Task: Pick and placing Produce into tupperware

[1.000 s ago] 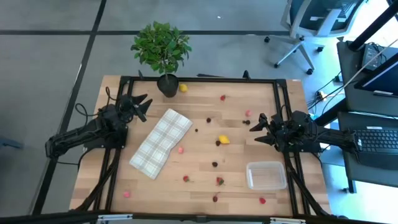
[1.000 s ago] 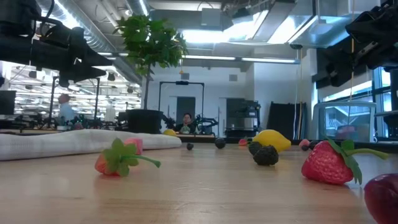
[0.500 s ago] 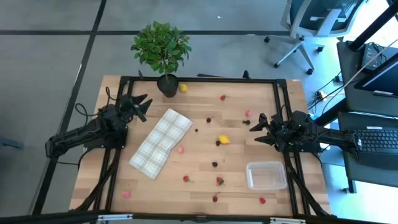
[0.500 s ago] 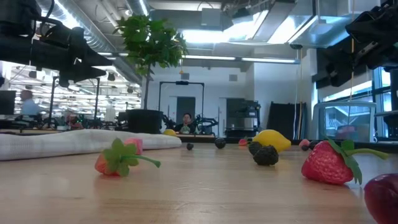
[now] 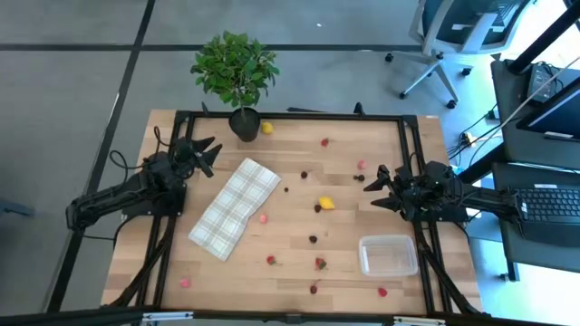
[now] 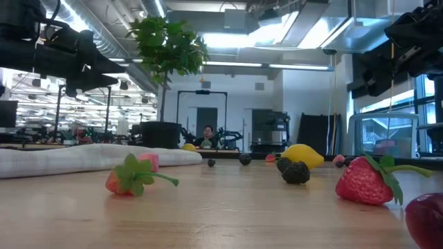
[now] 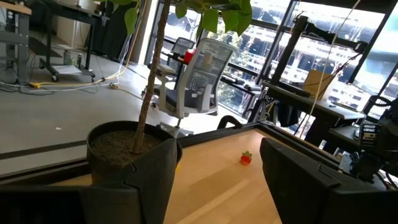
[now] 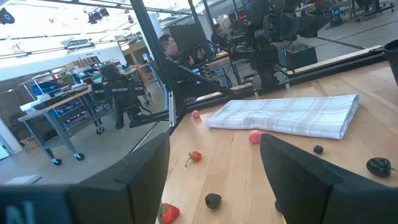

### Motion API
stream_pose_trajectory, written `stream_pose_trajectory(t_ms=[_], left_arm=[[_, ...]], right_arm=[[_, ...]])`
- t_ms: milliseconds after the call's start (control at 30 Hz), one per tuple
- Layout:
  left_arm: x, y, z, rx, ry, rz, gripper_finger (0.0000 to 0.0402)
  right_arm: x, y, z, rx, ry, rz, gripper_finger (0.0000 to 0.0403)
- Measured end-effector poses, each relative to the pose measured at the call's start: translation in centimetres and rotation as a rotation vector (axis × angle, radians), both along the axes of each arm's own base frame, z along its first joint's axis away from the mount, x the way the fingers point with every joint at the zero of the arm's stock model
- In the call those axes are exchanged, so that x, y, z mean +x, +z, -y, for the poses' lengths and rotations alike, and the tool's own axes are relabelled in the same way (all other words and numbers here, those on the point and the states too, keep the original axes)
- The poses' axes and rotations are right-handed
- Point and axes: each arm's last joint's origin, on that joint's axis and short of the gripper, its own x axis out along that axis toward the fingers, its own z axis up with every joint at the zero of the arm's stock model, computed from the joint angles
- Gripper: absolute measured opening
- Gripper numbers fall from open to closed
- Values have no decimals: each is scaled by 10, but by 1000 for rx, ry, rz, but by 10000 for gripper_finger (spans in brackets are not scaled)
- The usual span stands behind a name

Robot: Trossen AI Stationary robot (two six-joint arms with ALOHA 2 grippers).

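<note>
Small toy fruit pieces lie scattered over the wooden table: a yellow lemon [image 5: 326, 203] near the middle, another lemon [image 5: 266, 129] by the plant pot, red strawberries [image 5: 320, 264] and dark berries [image 5: 313, 239] toward the near edge. The clear tub [image 5: 388, 255] sits on its base near the table's right near corner. My left gripper [image 5: 207, 154] hovers open over the table's far left part, beside the folded cloth. My right gripper [image 5: 378, 188] hovers open at the right edge, some way beyond the tub. Both hold nothing.
A white-and-grey plaid cloth [image 5: 236, 207] lies folded left of centre. A potted green plant [image 5: 235, 72] stands at the far edge. A black metal frame [image 5: 290, 116] runs around the table. Office chair and desks stand beyond the right side.
</note>
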Motion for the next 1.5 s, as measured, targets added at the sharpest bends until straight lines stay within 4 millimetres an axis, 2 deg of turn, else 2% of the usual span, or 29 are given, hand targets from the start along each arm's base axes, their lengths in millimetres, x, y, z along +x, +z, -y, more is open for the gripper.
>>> stream_pose_trajectory(t_ms=[600,867,1100,1267,1500], left_arm=[[0,0,0,0,0,-1,225],[0,0,0,0,0,0,225],[0,0,0,0,0,0,225],[0,0,0,0,0,-1,225],[0,0,0,0,0,0,225]], right_arm=[[0,0,0,1,-2,0,252],[1,0,8,72,-280,-4,252],[1,-1,12,57,-419,-8,252],[3,-6,16,51,-531,-169,252],[4,17,22,75,-767,-476,252]])
